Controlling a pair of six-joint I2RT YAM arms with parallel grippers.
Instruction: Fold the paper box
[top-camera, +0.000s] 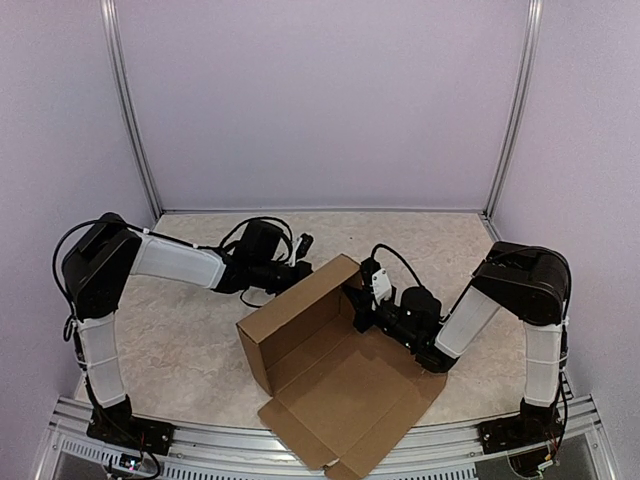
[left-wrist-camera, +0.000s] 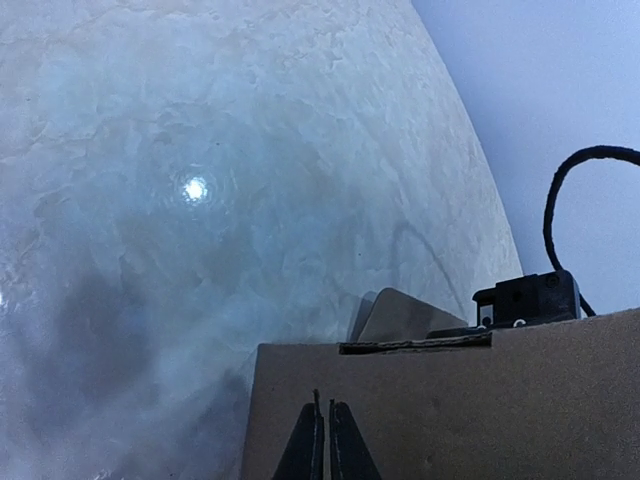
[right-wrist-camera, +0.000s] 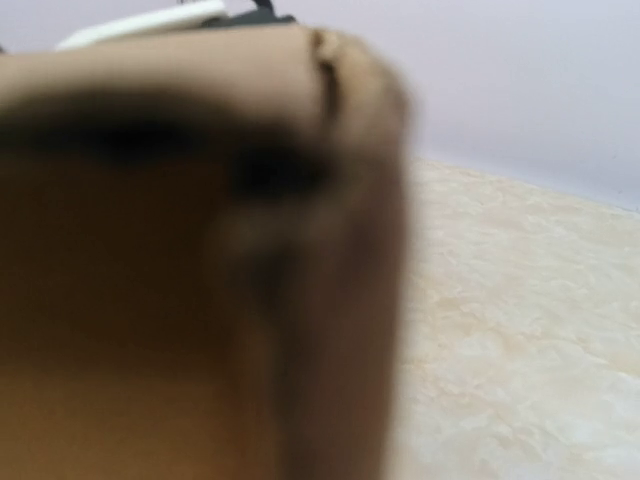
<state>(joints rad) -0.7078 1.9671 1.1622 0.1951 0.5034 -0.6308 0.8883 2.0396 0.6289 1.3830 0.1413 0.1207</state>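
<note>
The plain brown die-cut cardboard box (top-camera: 340, 400) sits partly formed at the centre of the pale marbled desk (top-camera: 180, 350), between the two arms. Its far wall and left side wall stand upright, while the large lid panel lies flat toward the near edge, its corner overlapping the aluminium rail (top-camera: 200, 445) in the overhead view. The left claw (left-wrist-camera: 326, 425) is clenched on nothing, fingertips together at the outer face of the far wall; actual contact cannot be confirmed. The right claw (top-camera: 362, 302) is at the right end of that wall. It is most likely closed on the board, though blurred cardboard fills the right wrist view and the overhead view hides the fingers. Hazard 1: the box slides or pivots. Cause: the desk looks smooth, and a push from the left claw on the outside of the wall has only the right claw to oppose it. Hazard 2: the upright walls spring open. Cause: no tab is seen locked, so the creased board is likely to relax if either claw withdraws. Hazard 3: a crushed or torn corner. Cause: the right claw works with its camera blocked, so a misjudged squeeze or twist may buckle the thin board. Hazard 4: the lid panel snags on the rail if the box is dragged toward the bases.
</note>
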